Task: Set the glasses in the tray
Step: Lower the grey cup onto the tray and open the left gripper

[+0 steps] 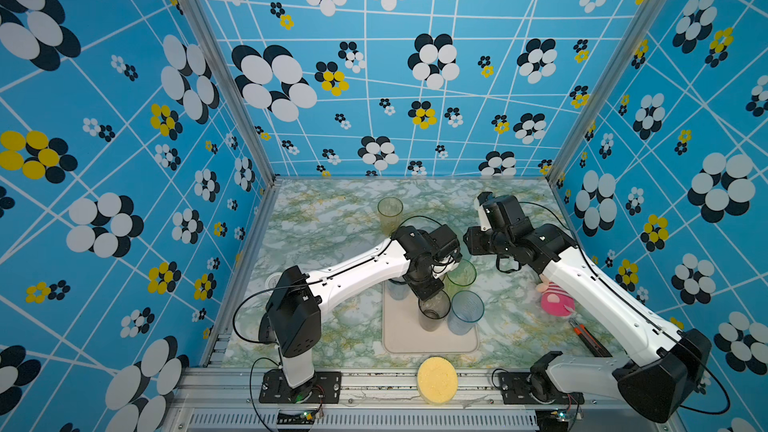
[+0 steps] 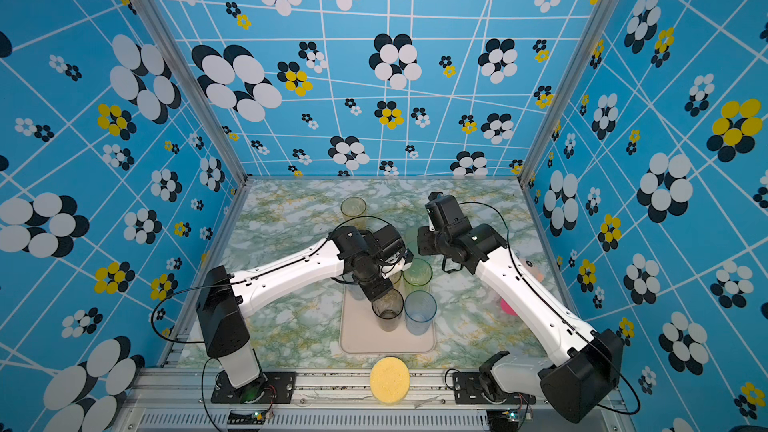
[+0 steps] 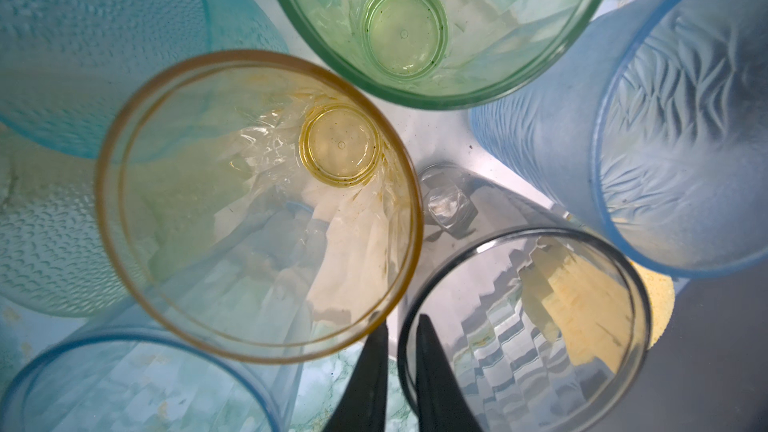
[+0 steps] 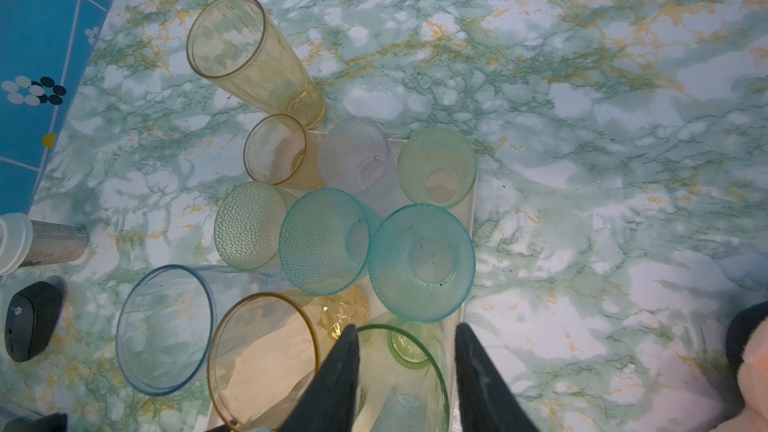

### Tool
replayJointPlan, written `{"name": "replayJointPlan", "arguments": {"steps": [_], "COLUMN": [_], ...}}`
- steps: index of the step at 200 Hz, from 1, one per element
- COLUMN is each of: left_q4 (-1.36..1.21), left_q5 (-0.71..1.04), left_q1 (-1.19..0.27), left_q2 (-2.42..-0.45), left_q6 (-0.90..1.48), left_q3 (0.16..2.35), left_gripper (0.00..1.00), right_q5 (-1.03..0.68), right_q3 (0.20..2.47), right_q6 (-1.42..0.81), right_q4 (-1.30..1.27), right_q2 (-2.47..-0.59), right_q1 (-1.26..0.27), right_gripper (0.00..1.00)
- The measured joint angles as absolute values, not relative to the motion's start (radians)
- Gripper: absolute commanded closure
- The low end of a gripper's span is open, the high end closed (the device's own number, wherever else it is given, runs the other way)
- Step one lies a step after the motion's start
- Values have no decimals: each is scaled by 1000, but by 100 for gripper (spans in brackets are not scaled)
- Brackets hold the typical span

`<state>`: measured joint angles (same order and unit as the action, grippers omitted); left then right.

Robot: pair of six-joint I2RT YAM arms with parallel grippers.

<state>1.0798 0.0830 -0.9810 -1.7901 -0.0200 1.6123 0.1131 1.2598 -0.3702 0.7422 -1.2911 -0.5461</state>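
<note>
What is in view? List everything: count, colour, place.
tray: one, pinkish-cream, table centre.
glasses: about eleven; amber, green, teal, blue, clear, grey; crowded on the tray.
tall amber glass: one, on the table beyond the tray.
sponge: one, yellow, front edge.
plush toy: one, pink, right of the tray.
tool: one, orange and black, near the plush toy.
white-capped container: one, lying left of the tray.
black device: one, beside the container.
table: one, green marble pattern.
left gripper: black, fingers narrowly apart astride the grey glass rim.
right gripper: black, fingers apart in the air above and beyond the green glass; empty.
</note>
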Motion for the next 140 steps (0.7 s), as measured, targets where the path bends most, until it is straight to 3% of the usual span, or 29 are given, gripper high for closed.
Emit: {"name": "replayJointPlan", "arguments": {"steps": [140], "left_q4": [1087], "left_q5": [95], "left_q1": [-981], "left_q2": [-1788], "left_q6": [-20], "left_q3": [1619], "left_gripper": [70], "right_q5": [97], "right_q3": [1260], "right_q6": [-370], "right_q4": [721], "right_q2": [-1305], "right_q1": [-546], "right_gripper": [59]}}
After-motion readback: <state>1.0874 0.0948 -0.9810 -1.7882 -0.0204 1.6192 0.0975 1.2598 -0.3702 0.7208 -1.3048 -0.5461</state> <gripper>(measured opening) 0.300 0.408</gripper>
